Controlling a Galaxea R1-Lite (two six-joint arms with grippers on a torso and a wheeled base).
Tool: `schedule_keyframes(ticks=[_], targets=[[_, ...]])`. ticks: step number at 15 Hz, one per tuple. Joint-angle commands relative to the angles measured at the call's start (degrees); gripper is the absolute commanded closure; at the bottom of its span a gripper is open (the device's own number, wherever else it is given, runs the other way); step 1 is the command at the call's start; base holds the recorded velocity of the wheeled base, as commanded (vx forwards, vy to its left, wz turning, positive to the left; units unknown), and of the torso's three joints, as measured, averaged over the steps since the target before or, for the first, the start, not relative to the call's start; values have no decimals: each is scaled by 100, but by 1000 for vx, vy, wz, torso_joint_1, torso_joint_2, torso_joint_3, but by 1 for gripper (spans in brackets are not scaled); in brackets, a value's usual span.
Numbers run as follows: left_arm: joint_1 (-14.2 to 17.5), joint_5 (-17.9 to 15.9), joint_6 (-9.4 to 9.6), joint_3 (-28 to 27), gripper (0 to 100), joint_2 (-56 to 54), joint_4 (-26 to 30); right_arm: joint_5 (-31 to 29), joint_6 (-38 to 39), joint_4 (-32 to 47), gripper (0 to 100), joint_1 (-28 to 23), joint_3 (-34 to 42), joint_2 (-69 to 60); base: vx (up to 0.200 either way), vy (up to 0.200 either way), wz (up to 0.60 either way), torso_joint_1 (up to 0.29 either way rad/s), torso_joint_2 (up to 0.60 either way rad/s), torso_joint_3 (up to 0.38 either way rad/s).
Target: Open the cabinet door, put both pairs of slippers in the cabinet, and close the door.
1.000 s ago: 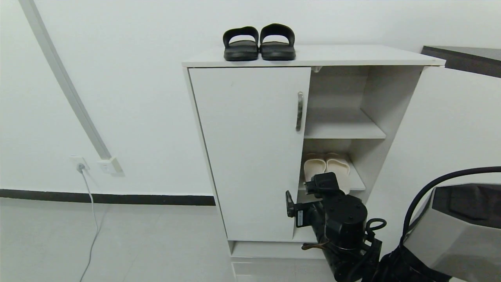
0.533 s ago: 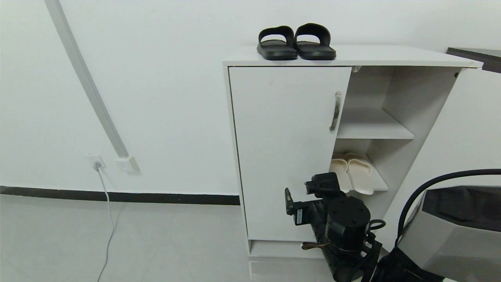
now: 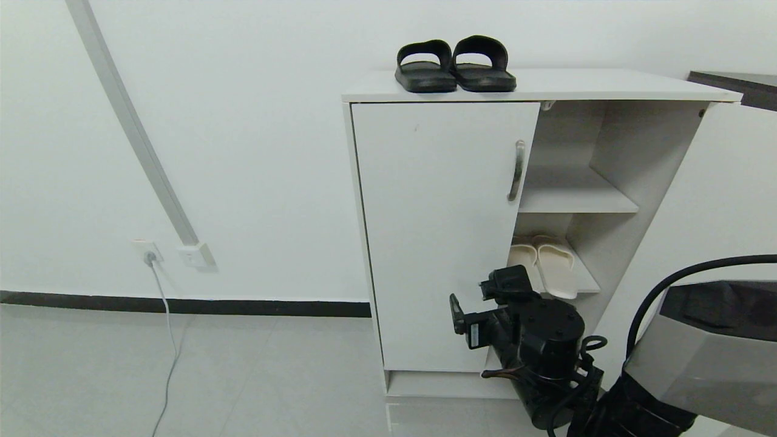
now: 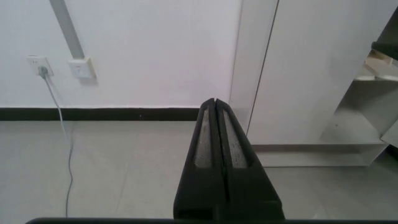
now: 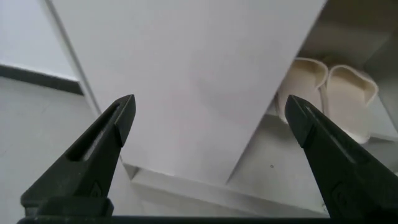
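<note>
Black slippers (image 3: 455, 59) sit atop cabinet (image 3: 607, 91); cream pair (image 3: 543, 267) on lower shelf inside, R door (image 3: 716, 200) swung open. Right gripper (image 5: 210, 106) spread wide, empty, arm low, just before closed L door (image 3: 437, 230). Left gripper (image 4: 215, 106) pressed together, empty.

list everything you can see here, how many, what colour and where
cabinet: 1, white, against the wall
left door: 1, white, shut, with a metal handle
right door: 1, white, open
black slippers: 1 pair, on top of the cabinet
cream slippers: 1 pair, on the lower shelf inside
wall socket: 1, white, low on the wall, grey cable plugged in
trunking: 1, grey, slanting down the wall
skirting strip: 1, black, at the wall's foot
floor: grey tiles
right gripper: 1, black, open, facing the left door
left gripper: 1, black, shut, above the floor
</note>
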Motion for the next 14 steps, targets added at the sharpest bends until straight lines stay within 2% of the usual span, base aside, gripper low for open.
schedule_keyframes(ticks=[1, 3, 9, 14], targets=[[1, 1, -2, 1, 100, 0, -1, -7, 3, -206, 0, -25, 19, 16, 0, 0, 0, 0, 0, 0], [1, 1, 7, 1, 100, 0, -1, 28, -85, -671, 0, 10, 80, 218, 0, 0, 0, 0, 0, 0], [1, 1, -2, 1, 100, 0, -1, 46, -94, -671, 0, 10, 54, 218, 0, 0, 0, 0, 0, 0], [-7, 1, -2, 1, 100, 0, -1, 46, -94, -671, 0, 10, 63, 218, 0, 0, 0, 40, -336, -292]])
